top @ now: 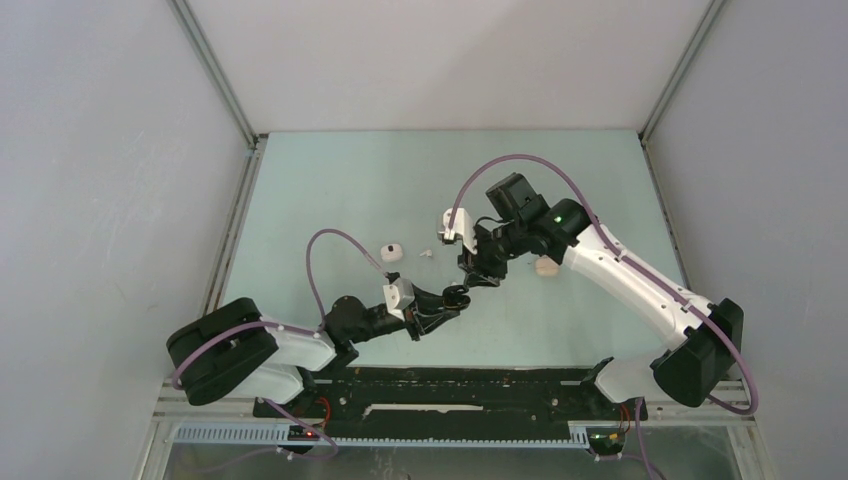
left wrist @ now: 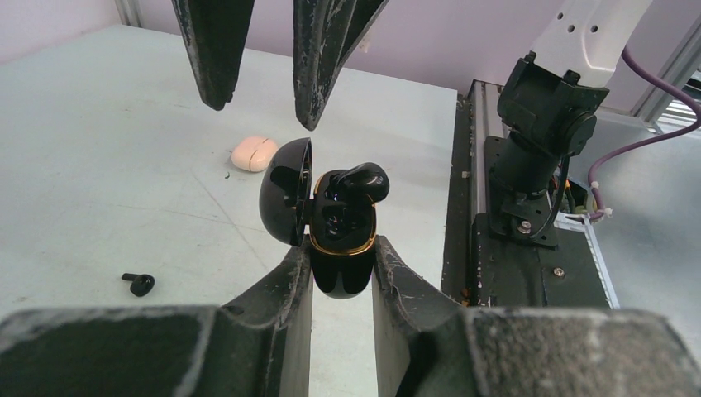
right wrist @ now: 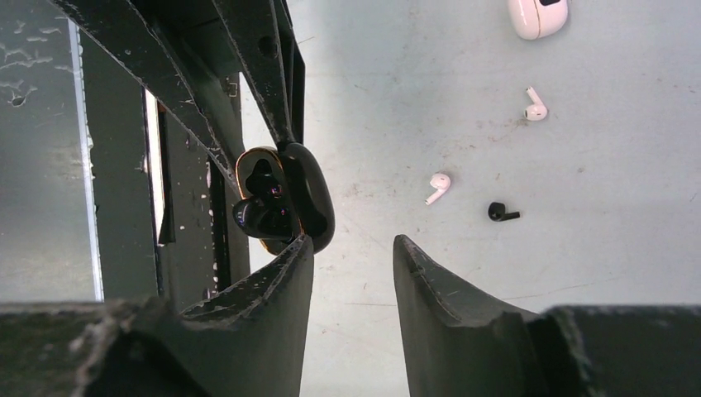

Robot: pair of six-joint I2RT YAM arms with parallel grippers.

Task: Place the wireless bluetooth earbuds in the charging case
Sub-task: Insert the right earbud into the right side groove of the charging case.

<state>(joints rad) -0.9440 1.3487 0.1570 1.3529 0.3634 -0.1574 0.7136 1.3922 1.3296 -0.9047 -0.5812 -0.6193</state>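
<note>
The desk (top: 330, 180) is a pale green sheet, scuffed with fine scratches and dark specks in both wrist views. Plain pale walls close it in on three sides, joined at the far corners by slanting metal posts. Along the near edge runs a black rail (top: 450, 385) that carries both arm bases, with a slotted white cable duct (top: 230, 435) below it. Purple cables loop over each arm.

The left fingers (left wrist: 281, 289) pinch the lower body of a black charging case (left wrist: 343, 256) with a gold rim. They hold it upright above the desk near the middle, with its lid (left wrist: 287, 192) swung open to one side. A black earbud (left wrist: 360, 184) sits in the open mouth of the case, its upper part standing above the rim. I cannot tell whether it is fully seated.

The right fingers (right wrist: 273, 289) are spread apart with nothing between them. In the left wrist view their tips hang just above the open case without touching it.

A second black earbud (right wrist: 502, 213) lies loose on the desk. Two white earbuds (right wrist: 438, 186) lie near it, apart from each other. A white case (right wrist: 537, 15) rests beyond them, towards the left side of the desk. A pink case (left wrist: 254, 153) sits closed on the right side, near the right arm's forearm in the top view.
</note>
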